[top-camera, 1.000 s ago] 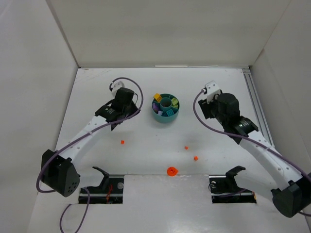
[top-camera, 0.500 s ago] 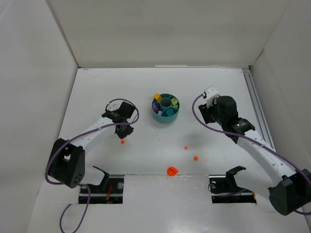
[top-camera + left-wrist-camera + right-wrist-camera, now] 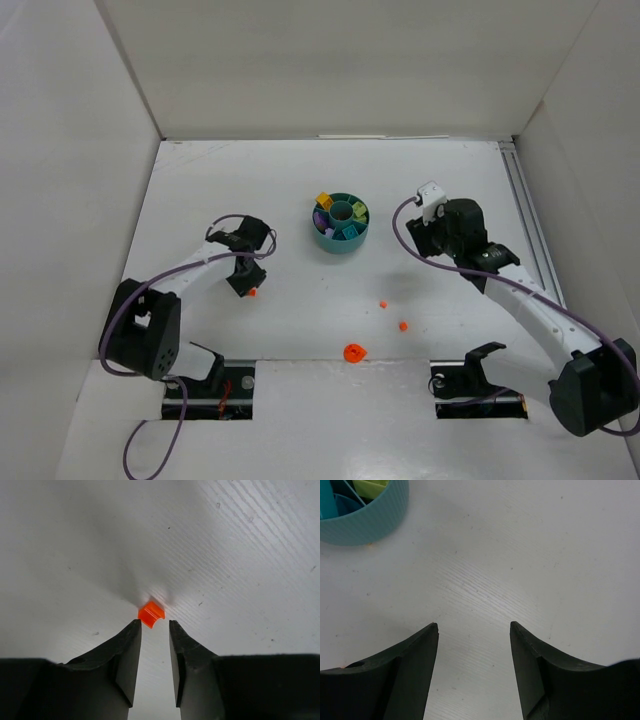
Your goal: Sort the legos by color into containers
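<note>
My left pincer [image 3: 155, 629] is down low over the white desk [image 3: 470, 170]. Its two black fingers [image 3: 127, 655] stand close together with only a thin gap between them, and nothing is in the gap. A tiny orange plastic lego piece [image 3: 151, 614] lies on the desk right in front of the tips. I cannot tell if it touches them. From above, this piece is on the left part of the desk, near and to the left of the round teal plastic dish [image 3: 335, 243].

My right pincer [image 3: 473, 626] is wide open and holds nothing. Under it I see only bare desk. The teal dish is close by on its left, about in the middle of the desk.

In the curved parts of the dish lie little legos: a yellow one [image 3: 323, 200], a lime green one [image 3: 358, 210], a purple one [image 3: 320, 216] and a turquoise one [image 3: 350, 231].

Nearer to me, between the two arms, two more small orange bits [image 3: 383, 304] [image 3: 403, 326] lie on the desk. A bigger round orange piece [image 3: 354, 352] lies at the near edge.
</note>
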Available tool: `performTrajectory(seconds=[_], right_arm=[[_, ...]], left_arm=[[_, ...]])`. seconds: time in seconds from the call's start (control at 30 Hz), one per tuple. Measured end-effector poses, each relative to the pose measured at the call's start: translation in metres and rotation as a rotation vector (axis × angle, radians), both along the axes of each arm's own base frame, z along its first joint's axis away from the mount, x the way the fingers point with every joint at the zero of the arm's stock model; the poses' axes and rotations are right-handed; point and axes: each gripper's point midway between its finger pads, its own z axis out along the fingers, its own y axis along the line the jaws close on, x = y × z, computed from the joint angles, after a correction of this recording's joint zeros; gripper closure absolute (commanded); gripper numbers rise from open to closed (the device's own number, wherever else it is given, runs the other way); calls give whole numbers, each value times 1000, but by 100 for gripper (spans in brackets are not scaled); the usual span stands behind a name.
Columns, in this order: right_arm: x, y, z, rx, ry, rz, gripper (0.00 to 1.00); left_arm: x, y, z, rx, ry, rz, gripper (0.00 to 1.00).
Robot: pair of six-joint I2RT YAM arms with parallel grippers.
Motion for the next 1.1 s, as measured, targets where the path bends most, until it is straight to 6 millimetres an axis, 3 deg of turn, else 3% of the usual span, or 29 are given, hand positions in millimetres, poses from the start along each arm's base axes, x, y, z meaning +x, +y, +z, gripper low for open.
performTrajectory(seconds=[0.07, 0.5, 0.9, 1.1], right_arm=[[0, 0, 0, 4, 1, 1, 35], [1, 2, 1, 13, -3, 14, 35], [1, 4, 0, 13, -1, 25, 35], [1, 3, 0, 13, -2, 23, 35]], left_arm=[[0, 1, -4, 4, 11, 4, 69], [5, 9, -18, 10, 30, 16, 70], [5, 8, -19, 5, 32, -17, 94], [6, 0, -17, -28, 31, -54, 98]])
